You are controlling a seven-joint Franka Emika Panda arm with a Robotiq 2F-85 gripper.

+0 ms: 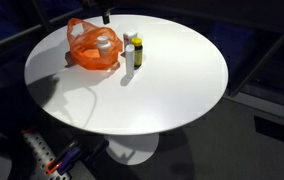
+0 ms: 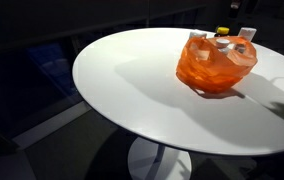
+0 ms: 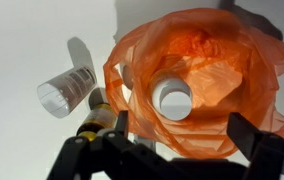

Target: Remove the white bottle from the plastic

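An orange plastic bag (image 1: 90,50) sits on the round white table (image 1: 172,80), and it shows in both exterior views (image 2: 214,65). A white bottle (image 3: 172,98) stands upright inside it, its round top seen from above in the wrist view and its cap in an exterior view (image 1: 103,44). My gripper (image 3: 182,135) hovers above the bag, open and empty, with one finger on each side of the bag's near edge. Only its dark tip (image 1: 106,16) shows in an exterior view.
Three small containers stand right beside the bag: two whitish ones (image 3: 67,90) and a dark one with a yellow cap (image 3: 97,120), also in an exterior view (image 1: 137,50). The table edge drops off to a dark floor.
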